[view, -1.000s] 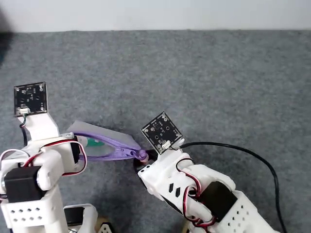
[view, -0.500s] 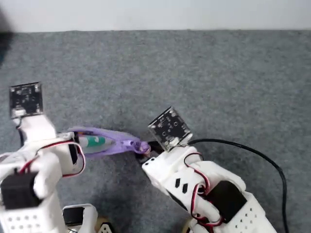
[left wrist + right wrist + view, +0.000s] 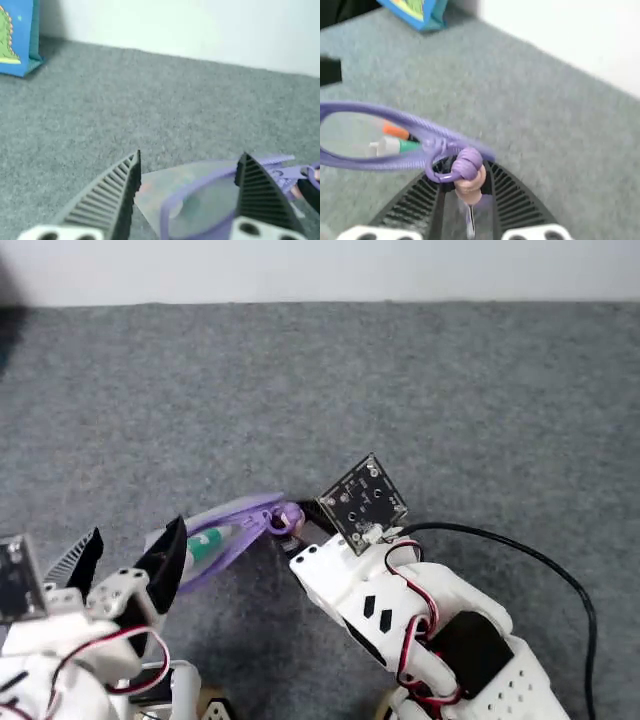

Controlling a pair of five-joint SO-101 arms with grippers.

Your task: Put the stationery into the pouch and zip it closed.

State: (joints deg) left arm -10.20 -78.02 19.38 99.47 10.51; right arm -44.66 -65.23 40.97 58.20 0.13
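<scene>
High view: pouch [image 3: 235, 520] is held up over the grey worktop [image 3: 450, 390] btw. the two arms, pens [image 3: 205, 542] inside; left gripper [image 3: 138, 535] is spread wide over the pouch's end, holding nothing; right gripper [image 3: 298, 523] pinches the pull [image 3: 288, 515].

Left wrist view: pouch [image 3: 200, 200] sits under the spread fingers [image 3: 125, 180]; blue bag [image 3: 15, 35] is far off by the wall [image 3: 200, 20].

Right wrist view: right gripper [image 3: 465, 175] is clamped on the pull [image 3: 467, 164]; the pouch mouth gapes.

I think left should pinch the pouch end, so right can drag slow & straight; lots of free room ahead, little by the arm bases.
</scene>
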